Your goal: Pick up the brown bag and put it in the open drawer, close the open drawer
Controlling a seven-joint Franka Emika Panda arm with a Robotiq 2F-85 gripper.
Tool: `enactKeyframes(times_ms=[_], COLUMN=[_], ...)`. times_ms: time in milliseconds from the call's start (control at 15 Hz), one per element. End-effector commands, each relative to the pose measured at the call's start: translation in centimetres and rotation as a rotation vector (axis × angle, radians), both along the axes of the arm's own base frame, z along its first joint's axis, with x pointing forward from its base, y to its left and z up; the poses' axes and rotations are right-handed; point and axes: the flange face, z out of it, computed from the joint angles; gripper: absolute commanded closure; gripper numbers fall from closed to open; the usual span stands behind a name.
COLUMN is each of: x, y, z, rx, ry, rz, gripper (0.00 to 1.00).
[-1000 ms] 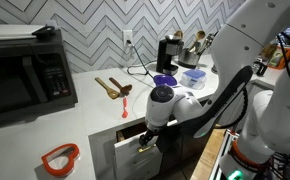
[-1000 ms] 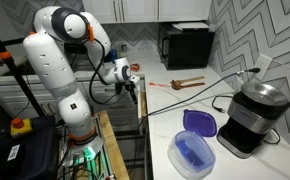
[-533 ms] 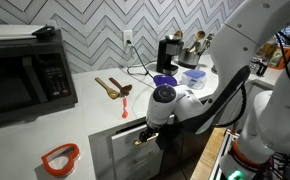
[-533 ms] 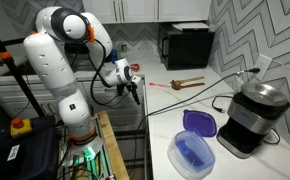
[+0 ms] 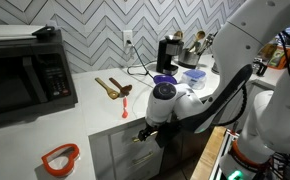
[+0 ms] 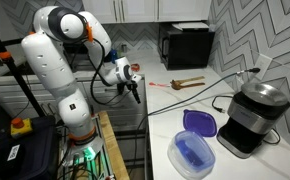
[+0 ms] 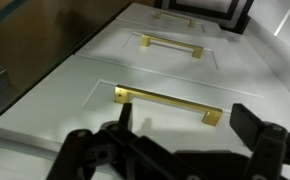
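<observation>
You've got the drawer (image 5: 111, 154) pushed flush now, was open 1 s ago; gripper (image 7: 183, 128) spread wide, empty, by handle (image 7: 165, 103).

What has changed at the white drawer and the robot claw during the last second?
The white drawer with the gold bar handle slid inward: it stood open a second ago and now looks shut. The claw moved in with it, open, gripping nothing. The black microwave, the wooden utensils and the red ring stayed in place.
</observation>
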Motion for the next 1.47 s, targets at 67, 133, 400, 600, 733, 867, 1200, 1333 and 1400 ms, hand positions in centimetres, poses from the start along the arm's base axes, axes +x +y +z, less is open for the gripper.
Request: enactKeyframes(times_ms=[67, 133, 400, 600, 733, 867, 1200, 1333, 1400], x=[-0.4, -0.5, -1.0, -1.3, -1.7, -2.0, -2.0, -2.0, -1.5], y=[0.9, 1.3, 2.1, 1.6, 1.2, 0.6, -0.1, -0.3, 0.2], z=[4.2, 5.5, 12.1, 17.1, 19.5, 21.2, 23.5, 23.9, 23.4], rx=[0.039, 0.050, 0.041, -0.015, -0.038, -0.060, -0.054, -0.042, -0.073], ry=[0.043, 0.064, 0.155, 0.200, 0.271, 0.310, 0.281, 0.259, 0.271], rz=[0.059, 0.075, 0.103, 0.104, 0.132, 0.168, 0.219, 0.227, 0.208], gripper=[0.00, 0.00, 0.00, 0.00, 0.00, 0.00, 0.00, 0.00, 0.00])
